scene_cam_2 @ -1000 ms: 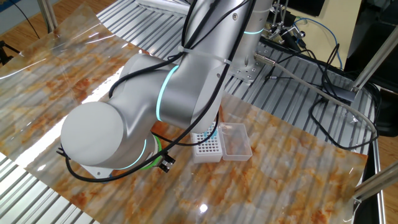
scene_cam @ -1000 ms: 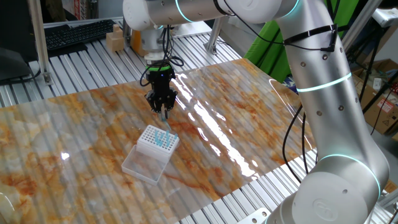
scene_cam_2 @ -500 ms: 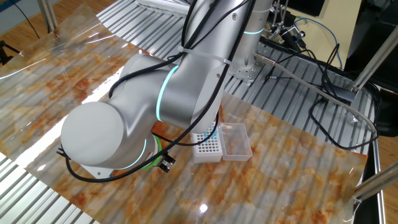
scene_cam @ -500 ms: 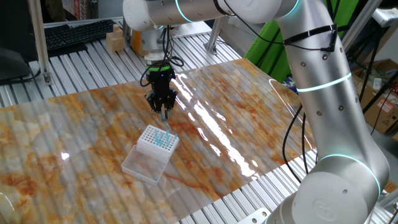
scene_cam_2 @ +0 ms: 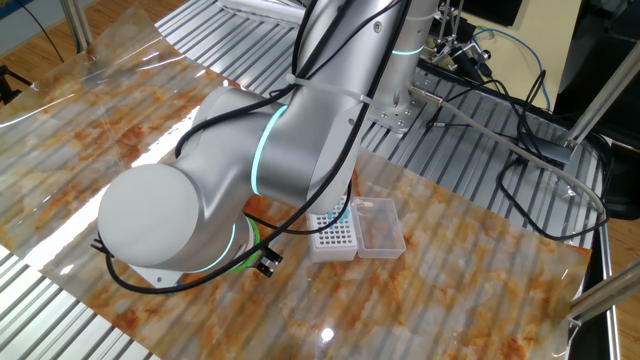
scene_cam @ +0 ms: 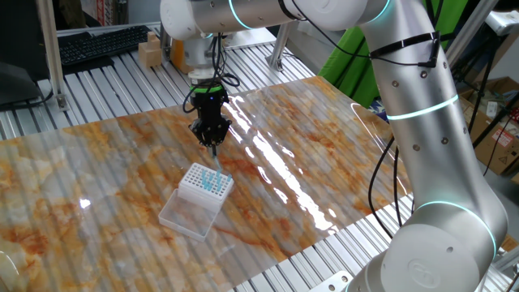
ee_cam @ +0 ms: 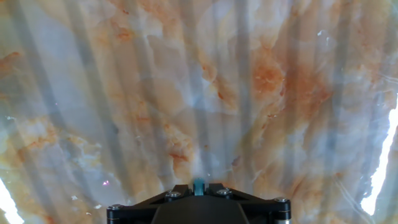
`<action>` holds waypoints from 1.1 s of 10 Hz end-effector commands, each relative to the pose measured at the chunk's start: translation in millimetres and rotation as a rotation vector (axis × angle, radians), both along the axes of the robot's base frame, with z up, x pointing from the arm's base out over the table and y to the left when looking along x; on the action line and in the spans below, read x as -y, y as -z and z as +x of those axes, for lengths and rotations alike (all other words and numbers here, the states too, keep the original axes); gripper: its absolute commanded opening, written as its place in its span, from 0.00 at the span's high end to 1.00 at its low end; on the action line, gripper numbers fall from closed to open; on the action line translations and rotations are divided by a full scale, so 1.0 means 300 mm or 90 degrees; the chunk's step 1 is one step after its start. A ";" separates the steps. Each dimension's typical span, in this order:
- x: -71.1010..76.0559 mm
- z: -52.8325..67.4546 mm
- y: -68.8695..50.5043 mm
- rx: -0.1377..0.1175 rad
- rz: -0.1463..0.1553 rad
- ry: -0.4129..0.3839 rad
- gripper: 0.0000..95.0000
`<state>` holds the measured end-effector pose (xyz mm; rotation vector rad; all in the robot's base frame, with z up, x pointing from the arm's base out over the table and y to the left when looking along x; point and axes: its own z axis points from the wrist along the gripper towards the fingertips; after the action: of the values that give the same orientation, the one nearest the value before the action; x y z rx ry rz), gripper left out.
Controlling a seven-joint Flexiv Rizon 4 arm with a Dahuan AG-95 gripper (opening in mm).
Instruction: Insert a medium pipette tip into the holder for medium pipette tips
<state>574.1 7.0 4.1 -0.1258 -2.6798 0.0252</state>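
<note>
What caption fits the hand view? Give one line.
End effector shut on a pale-blue pipette tip, poised over the marbled orange-and-white table cover.

No text, label, brand or number can be read in any of the views. The boxes at the back of one fixed view (scene_cam: 104, 11) may carry print, but it is too small and blurred to make out.

Bare marbled tabletop (scene_cam: 324, 154) around gripper (scene_cam: 213, 144); rack (scene_cam: 204, 183) (blue tips upright) just beside
</note>
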 end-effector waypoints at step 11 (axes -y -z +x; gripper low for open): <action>-0.026 -0.022 -0.085 0.028 -0.028 0.053 1.00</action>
<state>567.7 15.9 30.8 -0.2573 -2.7175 0.0581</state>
